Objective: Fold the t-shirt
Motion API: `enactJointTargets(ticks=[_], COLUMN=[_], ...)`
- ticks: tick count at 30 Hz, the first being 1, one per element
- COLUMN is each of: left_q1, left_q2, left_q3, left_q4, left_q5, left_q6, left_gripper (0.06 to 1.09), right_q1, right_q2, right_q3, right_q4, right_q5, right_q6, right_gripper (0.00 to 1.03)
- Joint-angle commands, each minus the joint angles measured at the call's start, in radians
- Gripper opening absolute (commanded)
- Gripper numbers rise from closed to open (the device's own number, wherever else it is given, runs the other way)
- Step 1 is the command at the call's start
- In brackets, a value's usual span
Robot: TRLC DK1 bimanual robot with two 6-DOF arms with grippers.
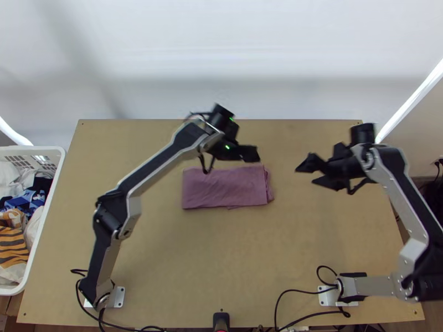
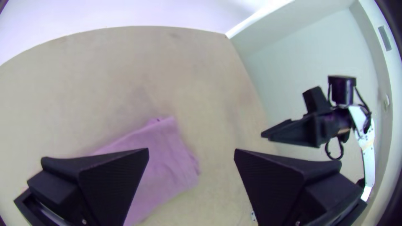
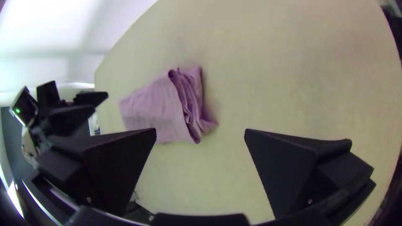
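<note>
I see the shirt [image 1: 224, 189] lying folded in a rectangle near the middle of the tabletop [image 1: 221, 249], while my left gripper [image 1: 252, 154] and my right gripper [image 1: 307, 175] both have jaws wide open, holding nothing.

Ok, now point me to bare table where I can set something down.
The widest bare table lies between the t-shirt and the arms' bases. Another patch: far left, between the left arm and basket. Crowded: by the t-shirt's far edge, near the left claw, and farther right, around the right claw.
</note>
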Motion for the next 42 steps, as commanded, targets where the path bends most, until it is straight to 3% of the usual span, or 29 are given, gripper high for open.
enactJointTargets(ticks=[1, 7, 19, 29, 31, 34, 36, 37, 42], left_q1=[0.08, 0.194, 0.367, 0.41, 0.414, 0.422, 0.43, 0.433, 0.444], left_q2=[-0.135, -0.253, -0.391, -0.444, -0.453, -0.462, -0.47, -0.473, -0.49], left_q3=[-0.01, -0.013, -0.014, -0.025, -0.031, -0.036, -0.037, -0.04, -0.066], left_q4=[-0.02, -0.077, -0.175, -0.221, -0.224, -0.23, -0.233, -0.233, -0.233], left_q5=[-0.003, -0.013, -0.018, -0.036, -0.039, -0.041, -0.041, -0.041, -0.041], left_q6=[-0.005, 0.016, 0.044, 0.046, 0.046, 0.047, 0.047, 0.047, 0.05], left_gripper=[1.05, 1.05, 1.05, 1.05, 1.05, 1.05, 1.05, 1.05, 1.05], right_q1=[0.039, 0.104, 0.168, 0.265, 0.274, 0.251, 0.211, 0.185, 0.058], right_q2=[0.066, 0.185, 0.42, 0.553, 0.567, 0.572, 0.561, 0.553, 0.54], right_q3=[-0.026, -0.005, 0.076, 0.182, 0.204, 0.216, 0.213, 0.208, 0.243], right_q4=[0.042, 0.096, 0.172, 0.2, 0.2, 0.228, 0.267, 0.303, 0.34], right_q5=[-0.027, -0.099, -0.131, -0.139, -0.139, -0.138, -0.138, -0.136, -0.128], right_q6=[-0.057, -0.086, -0.138, -0.126, -0.115, -0.101, -0.089, -0.071, -0.028], right_gripper=[0.99, 0.99, 0.99, 0.98, 0.87, 0.56, 0.26, 0.06, 0.03])
